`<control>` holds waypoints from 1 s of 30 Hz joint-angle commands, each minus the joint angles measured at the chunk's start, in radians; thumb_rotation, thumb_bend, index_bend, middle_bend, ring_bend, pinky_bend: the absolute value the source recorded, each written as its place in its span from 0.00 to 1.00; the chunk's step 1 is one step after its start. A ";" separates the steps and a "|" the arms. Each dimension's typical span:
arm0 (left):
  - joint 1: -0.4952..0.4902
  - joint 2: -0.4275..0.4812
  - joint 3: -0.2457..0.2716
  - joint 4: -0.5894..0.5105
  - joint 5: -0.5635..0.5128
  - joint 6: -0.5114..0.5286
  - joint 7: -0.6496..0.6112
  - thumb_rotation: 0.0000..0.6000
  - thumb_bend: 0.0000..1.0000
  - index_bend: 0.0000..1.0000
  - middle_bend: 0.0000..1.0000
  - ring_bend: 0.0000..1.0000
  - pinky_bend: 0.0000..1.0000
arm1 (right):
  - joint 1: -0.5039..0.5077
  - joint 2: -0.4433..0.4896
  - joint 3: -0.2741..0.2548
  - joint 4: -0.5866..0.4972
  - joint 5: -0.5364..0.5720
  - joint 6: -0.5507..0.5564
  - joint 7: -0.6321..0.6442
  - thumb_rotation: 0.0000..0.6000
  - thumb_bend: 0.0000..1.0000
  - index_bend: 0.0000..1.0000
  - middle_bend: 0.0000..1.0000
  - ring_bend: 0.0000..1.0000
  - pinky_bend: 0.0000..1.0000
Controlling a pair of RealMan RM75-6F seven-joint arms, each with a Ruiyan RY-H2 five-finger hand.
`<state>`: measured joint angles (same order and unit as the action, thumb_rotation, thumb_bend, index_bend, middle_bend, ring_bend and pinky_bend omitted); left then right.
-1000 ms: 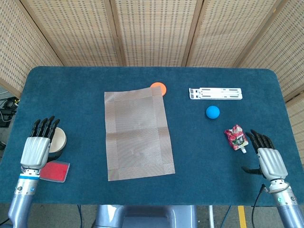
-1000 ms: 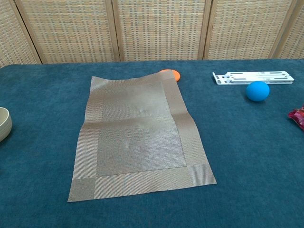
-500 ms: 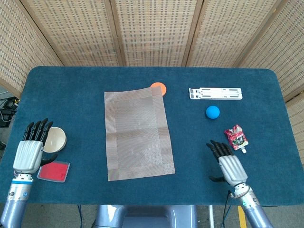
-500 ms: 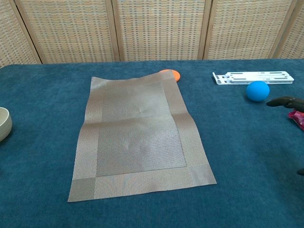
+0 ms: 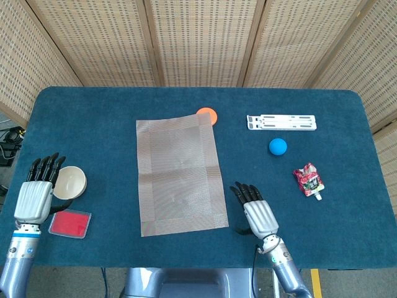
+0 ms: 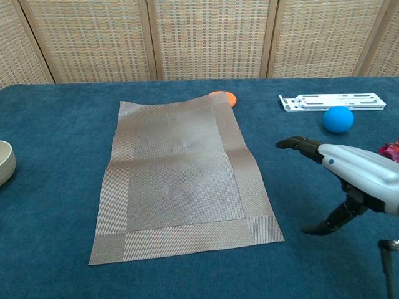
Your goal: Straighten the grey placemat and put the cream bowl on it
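Note:
The grey placemat (image 5: 180,174) (image 6: 182,176) lies in the middle of the blue table, slightly askew, its far right corner over an orange disc (image 5: 207,114) (image 6: 224,96). The cream bowl (image 5: 71,182) (image 6: 5,161) sits at the left edge. My left hand (image 5: 36,194) hovers just left of the bowl, fingers spread, holding nothing. My right hand (image 5: 258,213) (image 6: 349,173) is open, just right of the mat's near right corner, fingers stretched forward and thumb down.
A red flat card (image 5: 70,224) lies in front of the bowl. On the right are a white rack (image 5: 281,122) (image 6: 331,101), a blue ball (image 5: 278,146) (image 6: 338,119) and a red snack pouch (image 5: 308,180) (image 6: 390,153).
My right hand has swept left from beside the snack pouch to the mat's near right corner. My left hand pulled back off the bowl, which now shows fully.

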<state>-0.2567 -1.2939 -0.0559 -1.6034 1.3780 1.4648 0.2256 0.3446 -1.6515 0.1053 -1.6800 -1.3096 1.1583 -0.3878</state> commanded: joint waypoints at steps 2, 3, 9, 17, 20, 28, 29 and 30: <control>0.000 0.002 -0.008 0.006 -0.008 -0.011 -0.008 1.00 0.00 0.00 0.00 0.00 0.00 | 0.017 -0.034 0.013 0.013 0.040 -0.011 -0.034 1.00 0.06 0.00 0.00 0.00 0.00; 0.000 0.003 -0.012 0.010 -0.013 -0.016 -0.011 1.00 0.00 0.00 0.00 0.00 0.00 | 0.018 -0.041 0.013 0.012 0.052 -0.011 -0.041 1.00 0.06 0.00 0.00 0.00 0.00; 0.003 0.009 -0.031 0.022 -0.036 -0.033 -0.030 1.00 0.00 0.00 0.00 0.00 0.00 | 0.014 -0.072 0.005 0.002 0.119 0.005 -0.094 1.00 0.07 0.00 0.00 0.00 0.00; 0.004 0.011 -0.038 0.026 -0.039 -0.049 -0.035 1.00 0.00 0.00 0.00 0.00 0.00 | 0.024 -0.102 0.013 0.017 0.171 0.006 -0.108 1.00 0.07 0.00 0.00 0.00 0.00; 0.006 0.013 -0.040 0.025 -0.040 -0.051 -0.037 1.00 0.00 0.00 0.00 0.00 0.00 | 0.030 -0.109 0.012 0.027 0.178 0.002 -0.107 1.00 0.07 0.00 0.00 0.00 0.00; 0.009 0.014 -0.049 0.033 -0.052 -0.064 -0.039 1.00 0.00 0.00 0.00 0.00 0.00 | 0.035 -0.122 -0.002 0.052 0.195 0.006 -0.121 1.00 0.07 0.00 0.00 0.00 0.00; 0.009 0.015 -0.050 0.034 -0.052 -0.064 -0.040 1.00 0.00 0.00 0.00 0.00 0.00 | 0.035 -0.122 -0.003 0.054 0.196 0.005 -0.117 1.00 0.07 0.00 0.00 0.00 0.00; 0.009 0.015 -0.051 0.035 -0.052 -0.065 -0.041 1.00 0.00 0.00 0.00 0.00 0.00 | 0.036 -0.123 -0.004 0.057 0.196 0.004 -0.113 1.00 0.07 0.00 0.00 0.00 0.00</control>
<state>-0.2474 -1.2790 -0.1065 -1.5689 1.3255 1.3998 0.1847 0.3799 -1.7736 0.1027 -1.6251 -1.1140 1.1632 -0.5034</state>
